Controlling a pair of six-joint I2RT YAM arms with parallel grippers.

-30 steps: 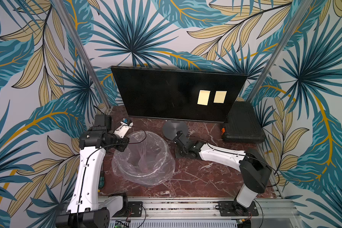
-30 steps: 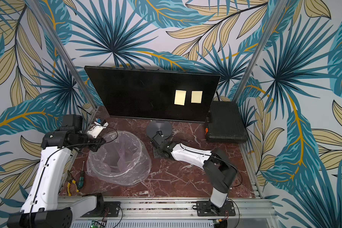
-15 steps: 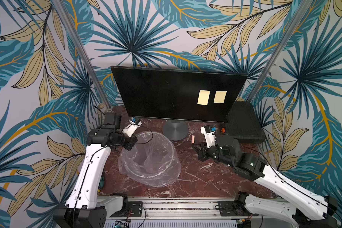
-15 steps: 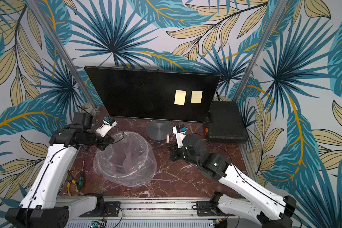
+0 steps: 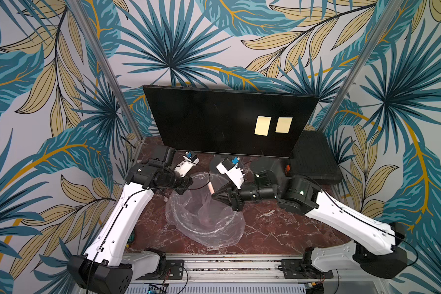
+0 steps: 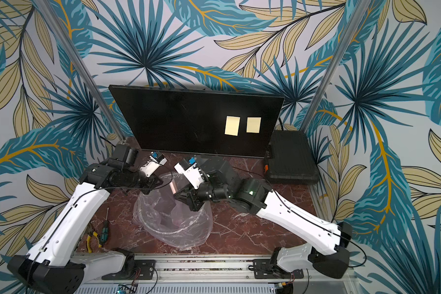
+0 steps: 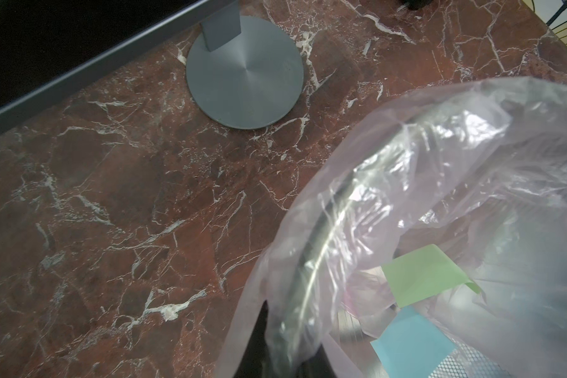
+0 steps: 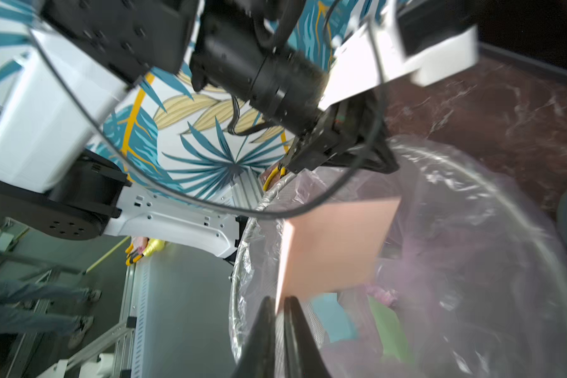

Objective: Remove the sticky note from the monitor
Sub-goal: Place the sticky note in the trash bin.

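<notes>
The monitor (image 5: 214,122) (image 6: 183,119) stands at the back with two yellow sticky notes (image 5: 262,125) (image 5: 284,124) on the right of its black screen. My right gripper (image 5: 213,194) (image 8: 278,299) hovers over the bag-lined bin (image 5: 206,229) (image 8: 504,203). Its jaws are a thin slit apart, with a corner of a pink sticky note (image 8: 334,248) (image 6: 173,187) between the tips. My left gripper (image 5: 189,182) (image 7: 285,347) is shut on the plastic bag at the bin's rim (image 7: 324,248).
A green note (image 7: 423,275) and a blue note (image 7: 409,343) lie inside the bin. The monitor's round grey base (image 7: 244,72) stands just behind the bin. A black ribbed case (image 5: 313,157) sits at the back right. Pliers (image 6: 91,238) and a screwdriver (image 6: 105,229) lie front left.
My right arm has swung left with the pink note to above the bin, and its jaws have parted slightly. My left gripper has drawn the bin a little to the right.
</notes>
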